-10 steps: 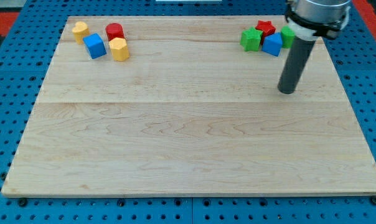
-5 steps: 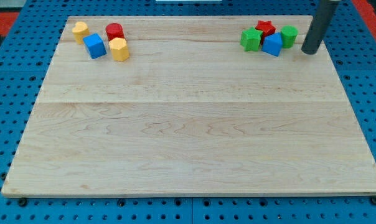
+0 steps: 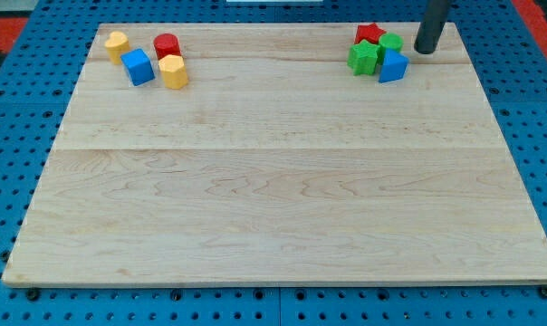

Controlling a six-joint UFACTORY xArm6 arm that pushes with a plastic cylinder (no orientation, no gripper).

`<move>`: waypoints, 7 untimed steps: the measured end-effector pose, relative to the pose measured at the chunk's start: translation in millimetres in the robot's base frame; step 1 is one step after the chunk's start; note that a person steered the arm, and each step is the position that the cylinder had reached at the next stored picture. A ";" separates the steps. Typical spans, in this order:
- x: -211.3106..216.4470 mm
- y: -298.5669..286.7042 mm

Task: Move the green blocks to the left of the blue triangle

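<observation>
Red star [image 3: 369, 33] crowds both green blocks [image 3: 363, 57] beside blue triangle [image 3: 393, 66].

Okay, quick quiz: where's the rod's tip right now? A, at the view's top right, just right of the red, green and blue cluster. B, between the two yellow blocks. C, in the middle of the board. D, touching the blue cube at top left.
A: my tip stands just right of the green round block and the blue triangle.
</observation>
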State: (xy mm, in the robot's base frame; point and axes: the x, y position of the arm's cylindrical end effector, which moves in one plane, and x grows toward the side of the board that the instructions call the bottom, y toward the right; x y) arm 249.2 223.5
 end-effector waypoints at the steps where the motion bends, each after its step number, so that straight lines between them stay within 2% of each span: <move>1: 8.1 -55.2; 2: 28.3 -113.5; 3: 39.3 -130.0; 4: 12.3 -119.7; 5: -19.8 -141.5; 7: -12.1 -196.5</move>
State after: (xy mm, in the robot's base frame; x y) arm 237.1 26.9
